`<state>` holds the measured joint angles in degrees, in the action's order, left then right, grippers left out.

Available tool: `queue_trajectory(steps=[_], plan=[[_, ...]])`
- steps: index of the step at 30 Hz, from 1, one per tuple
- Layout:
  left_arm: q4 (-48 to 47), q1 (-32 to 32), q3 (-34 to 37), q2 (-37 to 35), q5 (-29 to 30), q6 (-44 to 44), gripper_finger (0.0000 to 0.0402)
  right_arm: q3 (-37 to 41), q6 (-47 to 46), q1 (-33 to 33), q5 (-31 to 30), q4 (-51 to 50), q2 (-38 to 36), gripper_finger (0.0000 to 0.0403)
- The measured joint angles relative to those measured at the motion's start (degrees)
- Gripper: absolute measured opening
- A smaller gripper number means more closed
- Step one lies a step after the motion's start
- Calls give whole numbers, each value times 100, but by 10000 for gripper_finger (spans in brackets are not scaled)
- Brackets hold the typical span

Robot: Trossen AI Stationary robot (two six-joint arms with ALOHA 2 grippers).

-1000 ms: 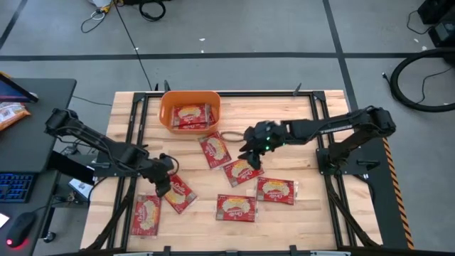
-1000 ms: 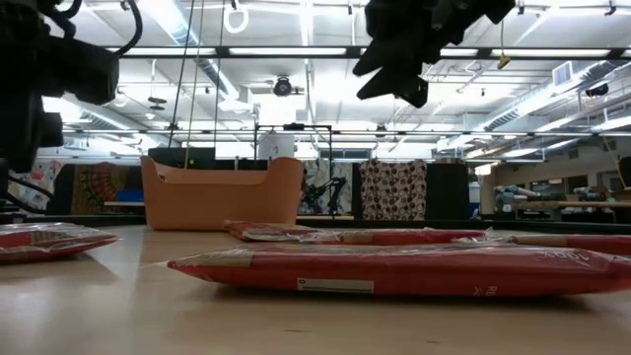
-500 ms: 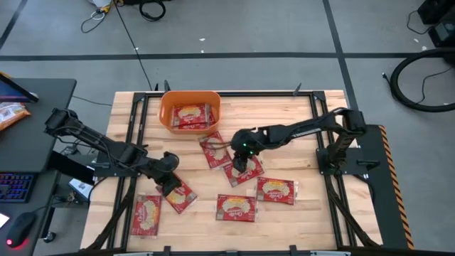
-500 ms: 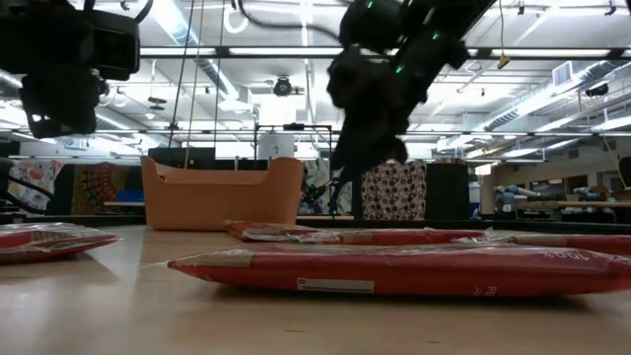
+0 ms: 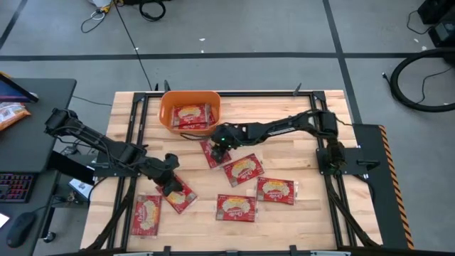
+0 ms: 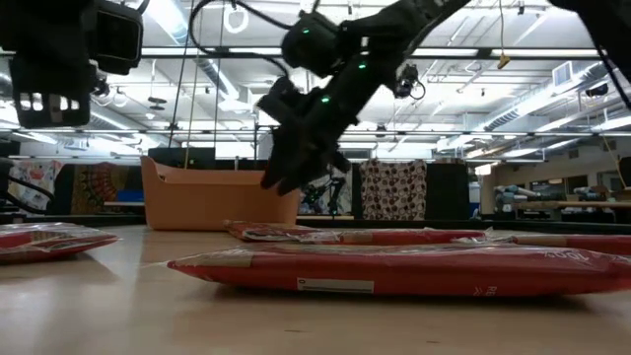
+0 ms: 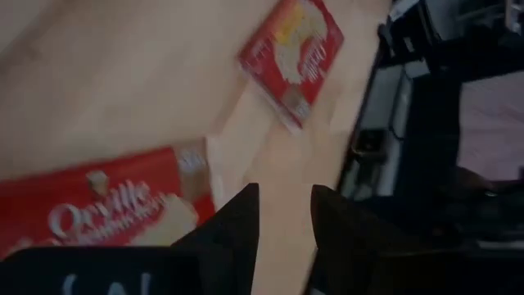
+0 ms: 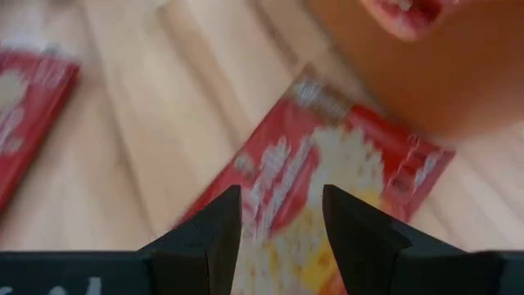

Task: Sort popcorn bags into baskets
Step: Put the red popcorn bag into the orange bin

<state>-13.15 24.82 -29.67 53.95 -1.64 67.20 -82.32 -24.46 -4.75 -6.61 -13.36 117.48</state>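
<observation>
The orange basket [image 5: 189, 111] stands at the table's far side with popcorn bags [image 5: 190, 116] lying in it. Several more red popcorn bags lie flat on the wood. My right gripper [image 5: 214, 144] hangs open, slanting down, just above the bag [image 8: 344, 172] nearest the basket, touching nothing. My left gripper [image 5: 170, 186] is open at the near left. It stands over the edge of another bag [image 7: 106, 215], with nothing between its fingers. A further bag [image 7: 292, 51] lies beyond it.
Loose bags lie at mid-table [image 5: 243, 169], toward the near right [image 5: 275, 190], at the near middle [image 5: 235, 207] and at the near left [image 5: 146, 215]. A desk with a keyboard [image 5: 18, 186] stands left of the table. The black frame rails [image 5: 334, 192] run along the table's sides.
My right gripper has swung toward the table's left edge and the basket while sinking. It went from above the mid-table bags to just over the bag beside the basket, staying open. My left gripper has tipped upward a little in place.
</observation>
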Motion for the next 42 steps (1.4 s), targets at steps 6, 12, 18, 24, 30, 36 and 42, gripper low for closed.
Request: queue_trajectory(steps=[6,12,18,24,30,36,42], plan=[[21,0,0,2,-604,434,116,-428,-314,11,-169,-460,541,177],[247,0,-2,2,-726,459,116,-446,-251,11,-48,-746,694,177],[251,0,-2,1,-728,414,116,-409,1636,13,573,-767,687,176],[255,0,-2,0,-729,136,116,-413,3754,116,1571,-1224,666,169],[256,-2,-2,2,-591,-119,116,-353,3922,218,1106,-1622,203,165],[246,-222,-2,2,-547,-352,116,-376,3288,278,768,-1811,-510,165],[214,-457,-2,2,-348,-786,116,-383,1803,202,804,-2330,-833,166]])
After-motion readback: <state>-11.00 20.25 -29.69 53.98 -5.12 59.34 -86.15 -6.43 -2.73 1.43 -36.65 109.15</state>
